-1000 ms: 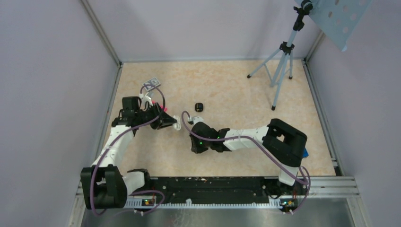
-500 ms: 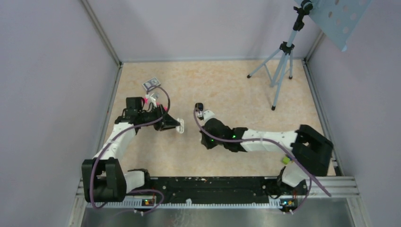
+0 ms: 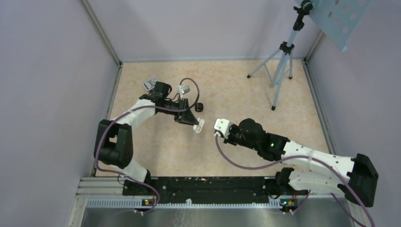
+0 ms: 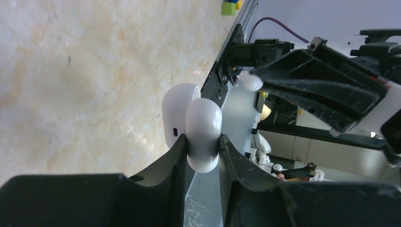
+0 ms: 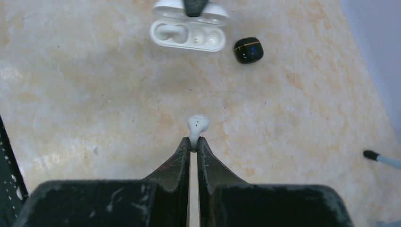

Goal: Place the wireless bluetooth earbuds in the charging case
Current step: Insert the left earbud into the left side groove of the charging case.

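Observation:
My left gripper [image 3: 194, 121] is shut on the white charging case [image 3: 200, 126] and holds it in the middle of the table. In the left wrist view the left gripper [image 4: 202, 142] clamps the case [image 4: 203, 124], and the open lid [image 4: 176, 109] stands beside it. My right gripper [image 5: 194, 140] is shut on the stem of one white earbud [image 5: 198, 124]. The open case [image 5: 187, 34] lies ahead of it, apart from it, its cavities facing me. The left cavity seems to hold the other earbud [image 5: 171, 32]. In the top view the right gripper [image 3: 216, 132] sits just right of the case.
A small black case-like item [image 3: 200, 107] lies just behind the white case and also shows in the right wrist view [image 5: 248, 50]. A grey patterned box [image 3: 150, 83] lies at the back left. A tripod [image 3: 280, 66] stands at the back right. Walls enclose the table.
My left gripper has carried the case from the left side to the table's middle. My right arm has swung back to the right and now faces the case with the earbud.

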`<action>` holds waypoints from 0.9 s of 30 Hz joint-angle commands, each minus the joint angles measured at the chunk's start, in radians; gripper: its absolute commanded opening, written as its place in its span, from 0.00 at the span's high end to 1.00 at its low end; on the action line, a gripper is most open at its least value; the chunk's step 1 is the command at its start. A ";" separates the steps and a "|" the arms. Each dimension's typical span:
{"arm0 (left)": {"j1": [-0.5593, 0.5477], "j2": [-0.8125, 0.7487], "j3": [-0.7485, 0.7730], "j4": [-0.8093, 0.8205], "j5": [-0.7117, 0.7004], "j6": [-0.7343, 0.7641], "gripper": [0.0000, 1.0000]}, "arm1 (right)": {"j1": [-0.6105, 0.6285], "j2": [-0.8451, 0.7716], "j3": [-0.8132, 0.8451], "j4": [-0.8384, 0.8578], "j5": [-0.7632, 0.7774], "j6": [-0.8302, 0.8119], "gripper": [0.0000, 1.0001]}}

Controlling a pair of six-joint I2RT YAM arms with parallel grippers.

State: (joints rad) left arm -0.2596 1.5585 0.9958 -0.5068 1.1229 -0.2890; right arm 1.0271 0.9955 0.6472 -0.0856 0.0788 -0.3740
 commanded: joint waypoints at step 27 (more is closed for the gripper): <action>-0.155 0.111 0.261 -0.293 -0.011 0.212 1.00 | 0.034 0.223 0.370 -0.379 -0.094 -0.560 1.00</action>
State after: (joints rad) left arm -0.4133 1.7214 1.2572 -0.7925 1.1011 -0.0792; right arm 1.0286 1.1831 0.9451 -0.4408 -0.0826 -0.8665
